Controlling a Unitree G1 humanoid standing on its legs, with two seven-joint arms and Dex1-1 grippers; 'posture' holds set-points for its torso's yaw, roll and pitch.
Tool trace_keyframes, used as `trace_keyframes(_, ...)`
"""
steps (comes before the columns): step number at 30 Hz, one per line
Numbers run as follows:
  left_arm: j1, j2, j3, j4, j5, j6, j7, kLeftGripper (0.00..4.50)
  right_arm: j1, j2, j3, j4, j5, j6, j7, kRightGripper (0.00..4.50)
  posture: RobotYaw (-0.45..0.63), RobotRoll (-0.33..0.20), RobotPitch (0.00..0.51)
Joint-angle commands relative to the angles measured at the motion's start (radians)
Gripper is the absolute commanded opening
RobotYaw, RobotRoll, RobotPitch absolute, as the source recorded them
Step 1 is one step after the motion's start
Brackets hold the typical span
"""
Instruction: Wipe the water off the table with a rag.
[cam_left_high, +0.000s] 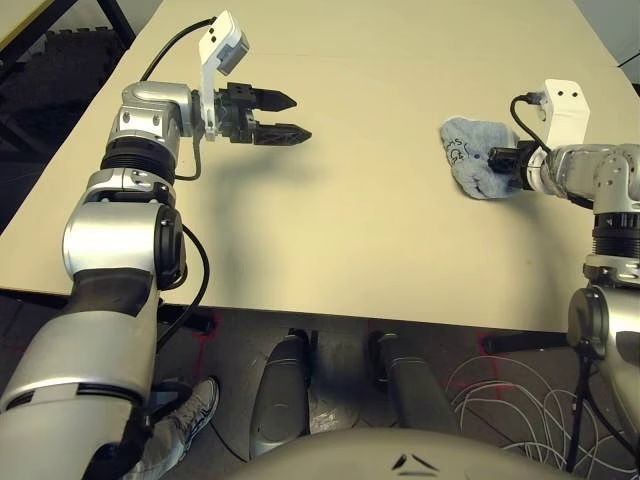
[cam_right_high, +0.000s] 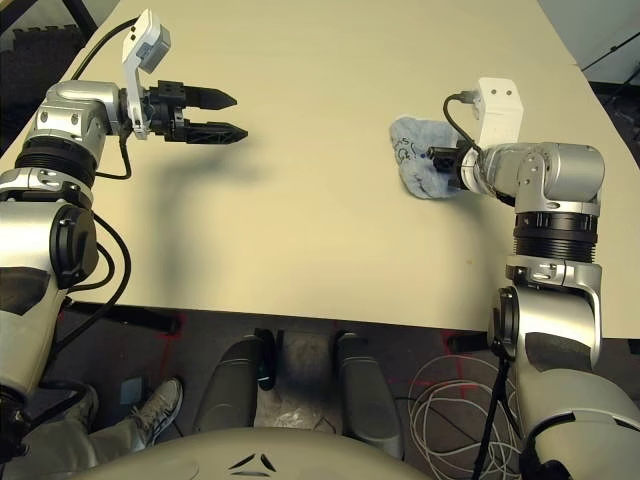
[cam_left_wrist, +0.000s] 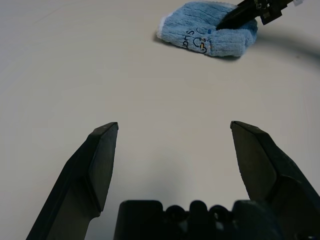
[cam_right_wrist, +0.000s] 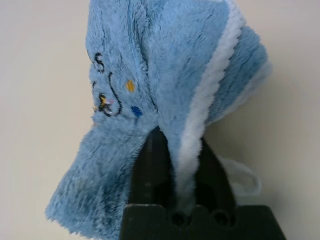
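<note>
the robot's right gripper pinches a fold of the blue-grey rag, its two black fingers closed on the cloth's white-edged hem, as the rag rests bunched on the right side of the cream table. the left gripper hovers over the table's left side, well apart from the rag, with its fingers spread wide and holding nothing. no droplets of water can be made out on the tabletop in any view, so where the spill lies cannot be told. the grip takes in only a thin ridge of terry near the edge, and a hard drag across the surface could pull the cloth free. bunched as it is, the rag might also roll over a wet patch instead of lying flat, leaving streaks behind.
</note>
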Motion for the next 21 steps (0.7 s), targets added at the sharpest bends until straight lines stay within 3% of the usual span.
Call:
trace_keyframes(1,-0.005,-0.001,0.002,0.000,-0.003,0.000,-0.003,4.50,0.006,-0.032,0.015,-0.009,-0.003,-0.028,0.041,2.03,0.02,0.000,0.199)
trace_keyframes(5,-0.005,0.001,0.031,-0.001,-0.019,-0.010,0.069,4.50,-0.035,-0.056,0.005,-0.012,-0.002,-0.112,0.076,3.57,0.03,0.000,0.200)
trace_keyframes(8,0.001,-0.002,0.066,-0.002,-0.038,-0.039,0.151,4.50,-0.063,-0.068,-0.007,-0.010,-0.013,-0.219,0.085,4.48,0.03,0.000,0.197)
trace_keyframes(13,0.032,-0.018,0.150,0.001,-0.084,-0.132,0.359,4.50,-0.091,-0.058,-0.061,0.148,-0.044,-0.563,0.065,4.48,0.04,0.000,0.194)
trace_keyframes(18,0.057,-0.035,0.231,0.012,-0.115,-0.224,0.592,4.50,-0.105,-0.070,-0.051,0.497,-0.105,-1.017,0.159,4.48,0.05,0.000,0.194)
trace_keyframes(21,0.090,-0.045,0.265,0.022,-0.121,-0.277,0.744,4.50,-0.140,-0.080,-0.043,0.717,-0.142,-1.184,0.192,4.48,0.04,0.000,0.199)
